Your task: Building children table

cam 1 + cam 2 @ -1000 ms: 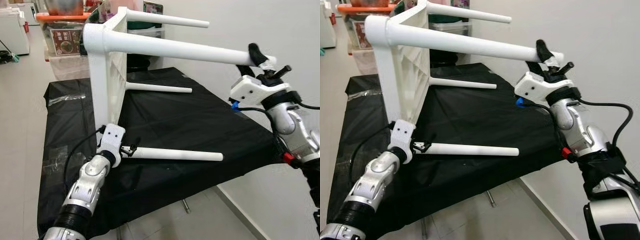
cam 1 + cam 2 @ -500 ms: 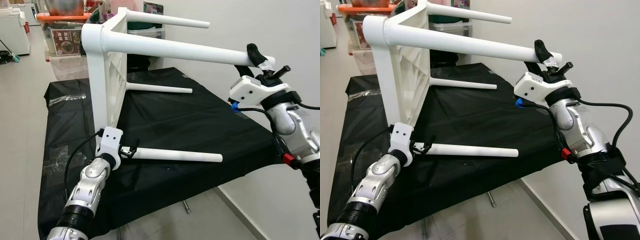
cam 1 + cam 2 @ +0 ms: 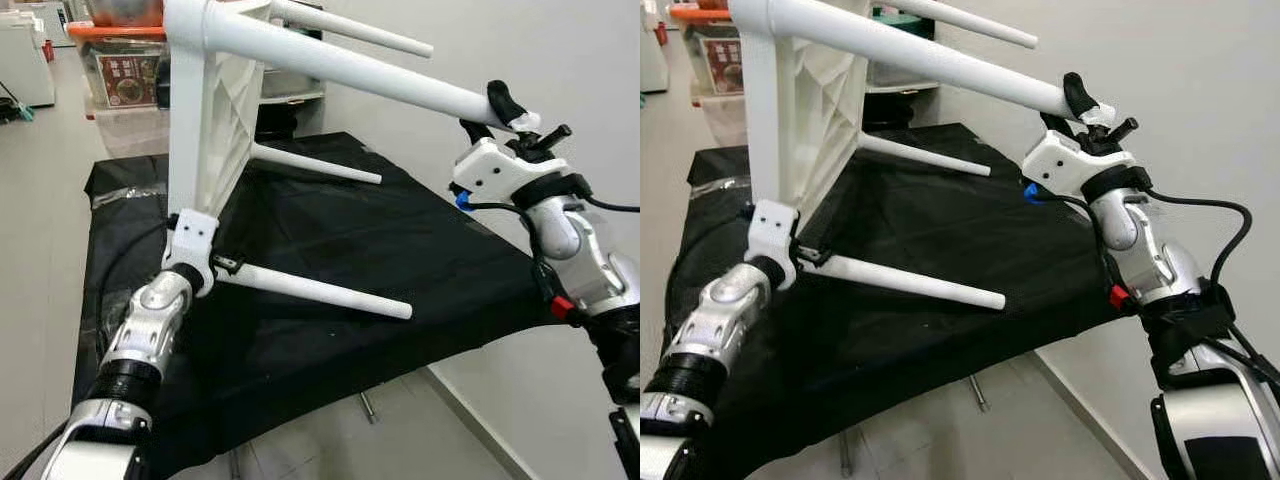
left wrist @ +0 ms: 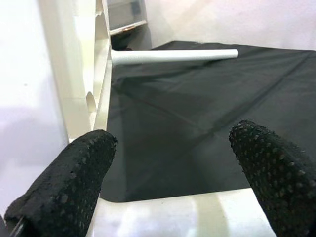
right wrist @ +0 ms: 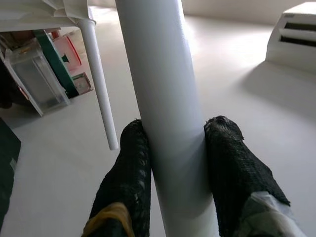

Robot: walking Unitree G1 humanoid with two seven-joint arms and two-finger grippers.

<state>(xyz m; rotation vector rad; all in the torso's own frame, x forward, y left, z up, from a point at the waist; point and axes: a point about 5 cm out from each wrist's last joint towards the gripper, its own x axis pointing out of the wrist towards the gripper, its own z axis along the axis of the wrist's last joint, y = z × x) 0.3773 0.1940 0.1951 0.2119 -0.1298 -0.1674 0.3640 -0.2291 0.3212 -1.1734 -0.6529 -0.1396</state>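
The white plastic four-legged children's table (image 3: 215,110) is tipped on its side above the black cloth-covered work surface (image 3: 400,240). The right gripper (image 3: 497,113) is clamped on the upper near leg's end; the left gripper (image 3: 232,266) straddles the lower near leg's base, fingers (image 4: 69,185) apart

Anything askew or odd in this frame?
The white children's table is tipped on its side over the black cloth, legs pointing sideways. Right end effector grips one upper leg; left end effector sits at a lower leg.
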